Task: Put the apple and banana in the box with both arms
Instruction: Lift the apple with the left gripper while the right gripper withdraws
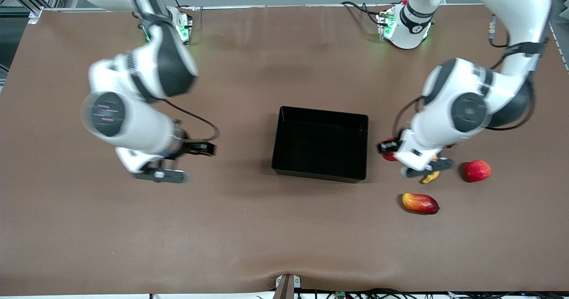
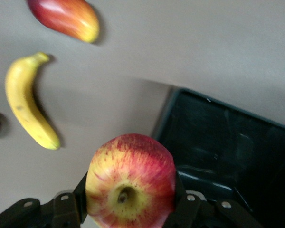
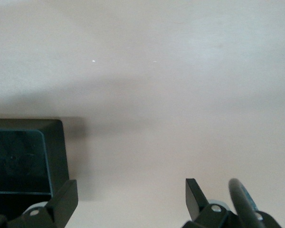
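Note:
My left gripper [image 1: 391, 151] is shut on the apple [image 2: 130, 180], a small red apple with yellow streaks; its yellow dimple faces the left wrist camera. It hangs over the table just beside the black box [image 1: 323, 111], at the box's end toward the left arm. In the front view only a sliver of the apple [image 1: 390, 156] shows beside the hand. The banana [image 2: 26, 109] lies on the table under the left hand, so the front view shows only the banana's tip [image 1: 431, 177]. My right gripper [image 3: 130, 199] is open and empty over bare table toward the right arm's end.
A plain red oval fruit [image 1: 477, 170] lies beside the banana toward the left arm's end. A red-yellow mango-like fruit [image 1: 420, 203] lies nearer to the front camera than the banana. The box's inside [image 2: 228, 142] holds nothing that I can see.

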`<state>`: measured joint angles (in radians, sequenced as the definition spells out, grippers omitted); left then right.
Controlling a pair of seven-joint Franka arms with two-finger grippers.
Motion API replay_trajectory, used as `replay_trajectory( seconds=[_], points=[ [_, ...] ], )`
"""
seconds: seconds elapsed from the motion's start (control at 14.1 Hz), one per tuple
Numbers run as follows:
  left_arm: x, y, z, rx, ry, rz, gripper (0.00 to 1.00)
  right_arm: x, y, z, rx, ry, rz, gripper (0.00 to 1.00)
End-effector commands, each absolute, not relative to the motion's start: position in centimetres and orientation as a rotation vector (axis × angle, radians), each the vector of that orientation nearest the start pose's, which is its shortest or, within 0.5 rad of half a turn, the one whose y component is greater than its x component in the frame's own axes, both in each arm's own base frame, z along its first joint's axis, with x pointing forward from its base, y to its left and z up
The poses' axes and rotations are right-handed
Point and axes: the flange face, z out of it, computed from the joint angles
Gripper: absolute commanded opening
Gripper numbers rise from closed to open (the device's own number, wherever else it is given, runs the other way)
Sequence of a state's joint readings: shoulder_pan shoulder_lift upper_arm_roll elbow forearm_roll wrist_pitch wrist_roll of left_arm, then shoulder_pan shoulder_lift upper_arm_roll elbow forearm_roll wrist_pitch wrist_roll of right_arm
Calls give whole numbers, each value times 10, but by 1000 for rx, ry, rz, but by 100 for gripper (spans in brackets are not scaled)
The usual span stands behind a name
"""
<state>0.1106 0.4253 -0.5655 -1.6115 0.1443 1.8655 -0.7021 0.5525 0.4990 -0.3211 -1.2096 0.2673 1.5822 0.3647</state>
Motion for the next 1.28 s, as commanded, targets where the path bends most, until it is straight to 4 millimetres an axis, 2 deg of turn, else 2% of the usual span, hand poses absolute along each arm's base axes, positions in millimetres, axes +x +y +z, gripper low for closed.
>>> replay_trajectory(
  seconds=[0.0, 0.14, 0.28, 0.35, 0.5, 0.64, 0.71, 0.78, 0.85, 0.99, 1.06, 1.13, 1.21],
  points=[
    [585, -284, 381, -3116, -434, 214, 0, 612, 189, 523, -3016, 146, 178, 100],
    [569, -293, 355, -3103, -411, 237, 0, 587, 162, 529, -3006, 170, 79, 100],
    [547, -310, 318, -3127, -358, 223, 0, 565, 144, 533, -3003, 177, 78, 100],
    [535, -320, 301, -3149, -339, 170, 0, 559, 123, 536, -2993, 185, 74, 100],
    [526, -321, 271, -3160, -328, 187, 0, 563, 81, 550, -2987, 23, 17, 100],
    [520, -325, 251, -3150, -313, 244, 0, 562, 54, 565, -2989, -42, 5, 100],
    [519, -327, 241, -3148, -311, 271, 0, 556, 41, 574, -3026, -42, 30, 100],
    [518, -326, 233, -3143, -315, 295, 0, 549, 21, 588, -3073, -23, 8, 100],
    [515, -326, 226, -3136, -310, 313, 0, 540, 10, 604, -3097, -17, -31, 100],
    [511, -331, 216, -3128, -287, 332, 2, 529, -14, 619, -3123, -12, -40, 100],
    [510, -331, 211, -3125, -298, 347, 25, 521, -31, 634, -3118, -15, -56, 100],
    [511, -332, 212, -3125, -313, 344, 55, 510, -50, 645, -3111, -4, -28, 100],
    [513, -332, 217, -3127, -316, 330, 100, 502, -60, 651, -3100, 5, -3, 100]
  ],
)
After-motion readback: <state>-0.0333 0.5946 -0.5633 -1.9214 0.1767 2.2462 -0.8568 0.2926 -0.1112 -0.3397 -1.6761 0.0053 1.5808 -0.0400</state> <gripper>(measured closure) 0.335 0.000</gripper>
